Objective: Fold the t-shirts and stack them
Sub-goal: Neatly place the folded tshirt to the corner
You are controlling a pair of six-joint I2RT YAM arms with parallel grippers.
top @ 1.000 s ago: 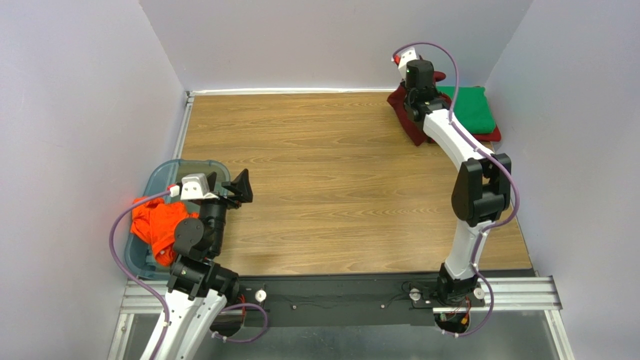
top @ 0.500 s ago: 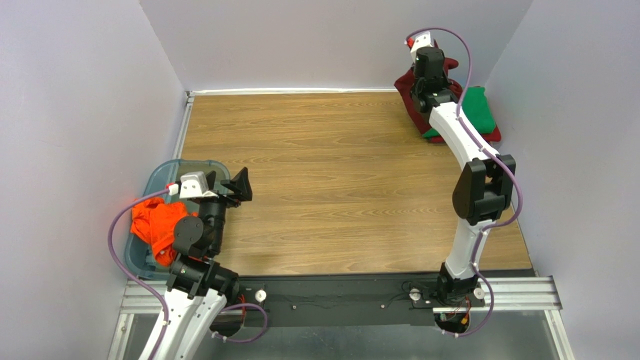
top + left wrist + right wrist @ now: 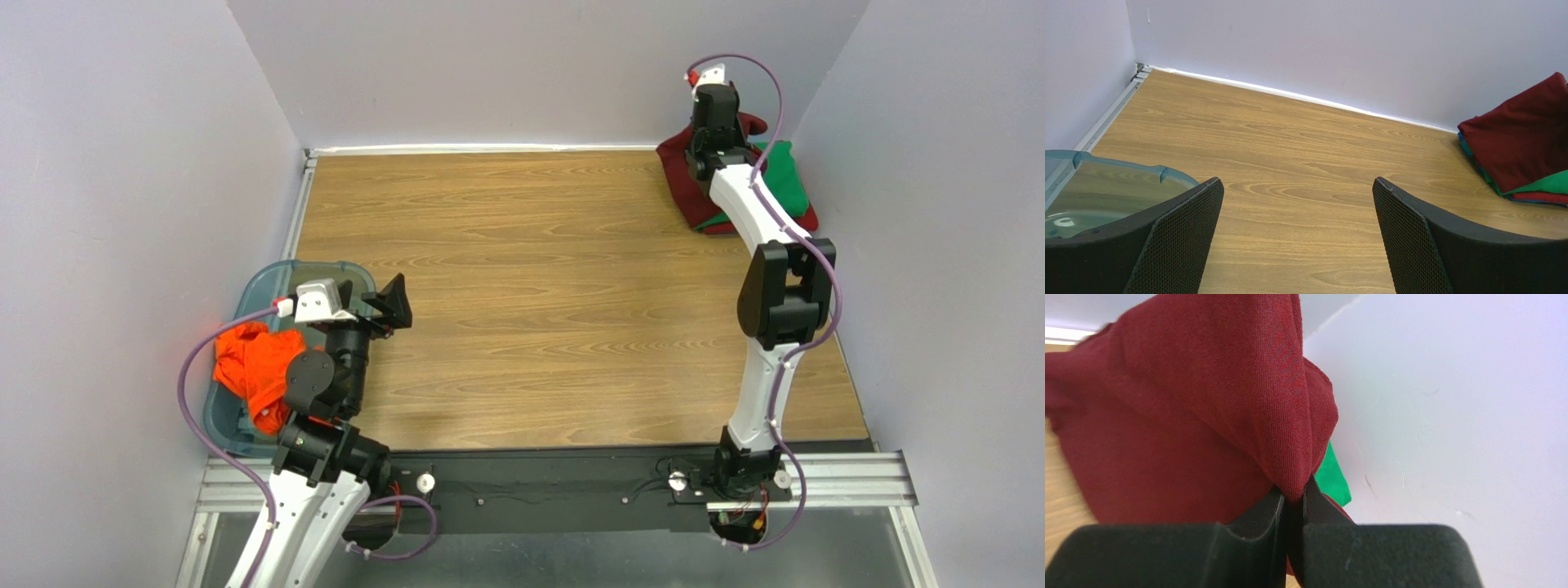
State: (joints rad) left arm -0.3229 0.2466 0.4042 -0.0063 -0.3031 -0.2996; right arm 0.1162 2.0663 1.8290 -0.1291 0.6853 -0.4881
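While we are looking down from above, the wooden table (image 3: pixel 528 306) is filling the middle of the frame, and pale walls are closing it in on the left, the top and the right. The right arm (image 3: pixel 767 282) is stretching from the bottom edge up to the upper right corner. The left arm (image 3: pixel 321 380) is sitting folded in the lower left. In that upper right corner the t-shirts are lying in a stack against the walls. The maroon t-shirt (image 3: pixel 1198 416) is draping over the top, the green t-shirt (image 3: pixel 785 178) is showing beneath it, and a red t-shirt (image 3: pixel 1536 197) is peeking out as a thin edge at the bottom. At the left edge of the table a teal bin (image 3: pixel 264 284) is holding the orange t-shirt (image 3: pixel 252 368), which is lying crumpled and partly hidden behind the left arm. In the right wrist view, the right gripper (image 3: pixel 1293 493) is clenching a fold of the maroon t-shirt. Its two dark fingers are pressing almost together on the cloth, which is rising from them in a peak in front of the wall. In the left wrist view, the left gripper (image 3: pixel 1296 184) is hanging released over bare wood beside the bin's rim, with its jaws standing wide apart and grasping nothing.
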